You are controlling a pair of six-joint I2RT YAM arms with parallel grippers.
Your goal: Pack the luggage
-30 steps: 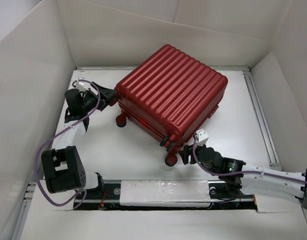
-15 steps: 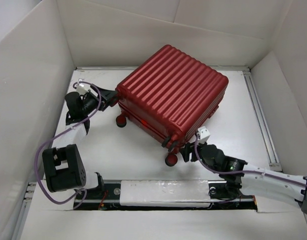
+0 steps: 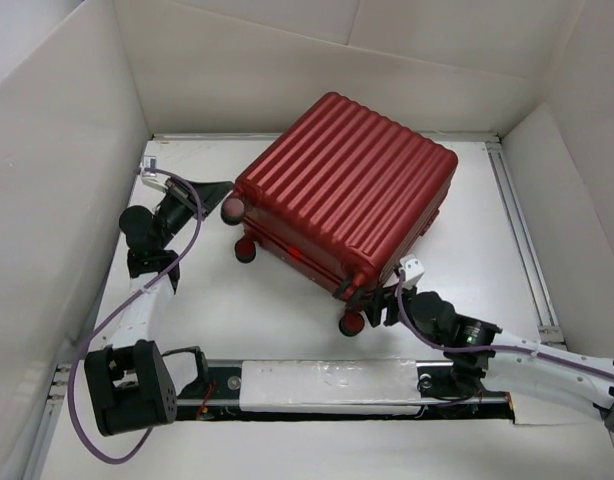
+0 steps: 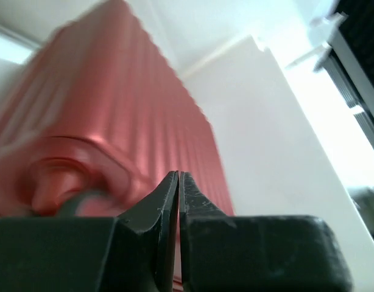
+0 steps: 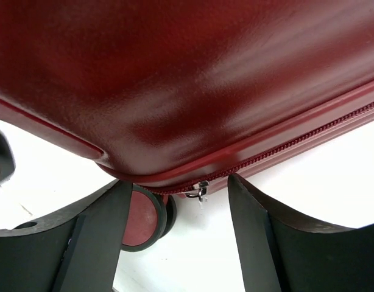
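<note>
White surface [image 3: 237,320] carries the closed red suitcase [image 3: 352,185] flat, centre-top of the overhead view; left fingers [image 4: 165,204] pinched empty at its left corner, moving freely, right fingers [image 5: 95,243] spread wide facing the zipper pull [image 5: 201,191] by a wheel [image 5: 138,219], likely to unzip.

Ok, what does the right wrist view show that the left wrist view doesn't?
Only the right wrist view: a zipper pull hanging at a corner of the luggage, a wheel beside it, and the right fingers spread apart, gripping nothing. Only the left wrist view: the ribbed side of the shell, blurred, and the left fingers pressed together with nothing between them. Both: the dark red luggage, seen close up.
</note>
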